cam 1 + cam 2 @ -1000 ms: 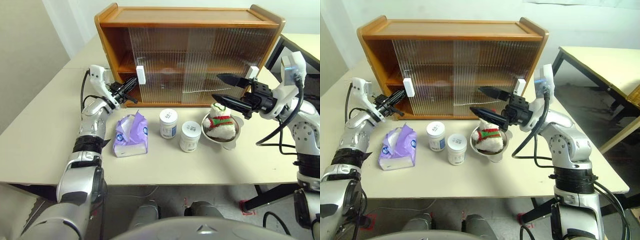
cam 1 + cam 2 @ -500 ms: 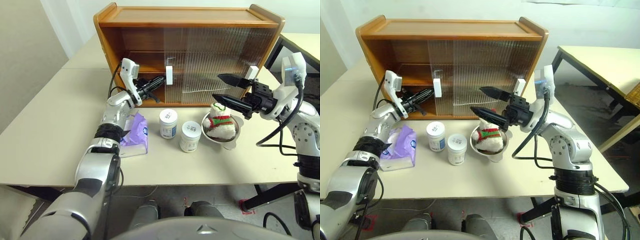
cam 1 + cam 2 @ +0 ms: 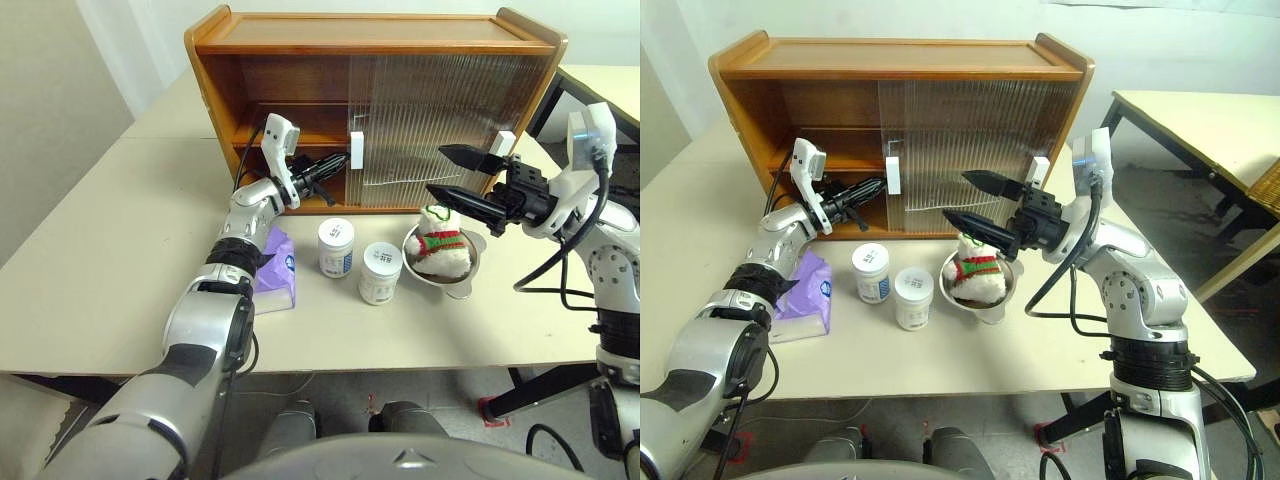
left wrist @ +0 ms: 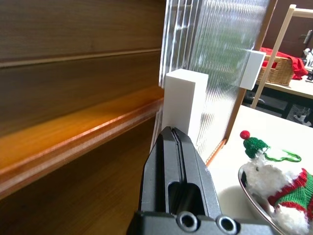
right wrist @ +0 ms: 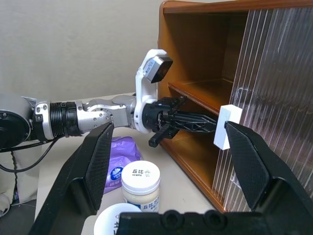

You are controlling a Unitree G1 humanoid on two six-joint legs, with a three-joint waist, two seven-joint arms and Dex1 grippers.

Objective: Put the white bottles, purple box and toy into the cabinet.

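Note:
The wooden cabinet [image 3: 370, 40] stands at the back of the table, its left half uncovered. My left gripper [image 3: 338, 163] is shut, its tips pressed against the white handle [image 4: 183, 105] of the ribbed sliding door. Two white bottles [image 3: 336, 246] [image 3: 380, 272] stand in front of the cabinet. The purple box [image 3: 278, 270] lies to their left, partly behind my left arm. The snowman toy [image 3: 441, 243] sits in a steel bowl [image 3: 468, 275]. My right gripper [image 3: 435, 170] hangs open just above the toy, holding nothing.
A second white handle [image 3: 503, 143] sits on the right door, close to my right gripper. The open left side shows a middle shelf [image 5: 208, 95] and a bottom shelf. Another table [image 3: 1200, 115] stands off to the right.
My left gripper has swept right with the door handle, sliding the door across and uncovering the cabinet's left half. The right arm has kept still.

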